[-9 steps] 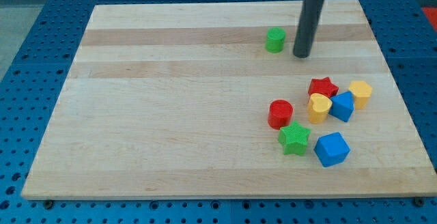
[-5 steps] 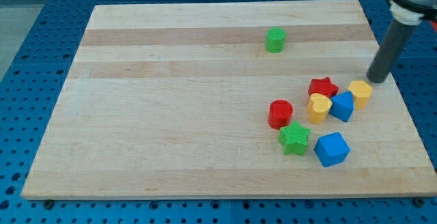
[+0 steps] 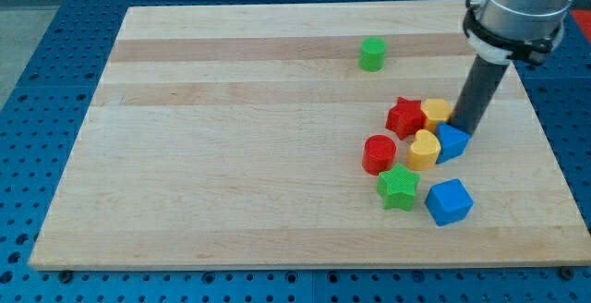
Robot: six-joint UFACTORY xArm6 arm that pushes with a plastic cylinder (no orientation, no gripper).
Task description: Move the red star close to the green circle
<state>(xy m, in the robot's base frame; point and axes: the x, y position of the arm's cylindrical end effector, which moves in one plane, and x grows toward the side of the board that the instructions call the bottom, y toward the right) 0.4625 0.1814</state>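
Observation:
The red star [image 3: 404,117] lies right of the board's middle, below and to the right of the green circle [image 3: 372,54], which stands near the view's top. My tip [image 3: 461,128] is to the right of the star, against a yellow hexagon [image 3: 436,112] and a blue block [image 3: 452,142]. The yellow hexagon touches the star's right side.
A yellow heart [image 3: 424,150], a red cylinder [image 3: 379,154], a green star [image 3: 398,187] and a blue cube [image 3: 449,201] cluster below the red star. The wooden board [image 3: 231,137] lies on a blue perforated table.
My tip swept right, then down and left into the cluster. The red star, yellow hexagon, yellow heart and blue block have shifted left.

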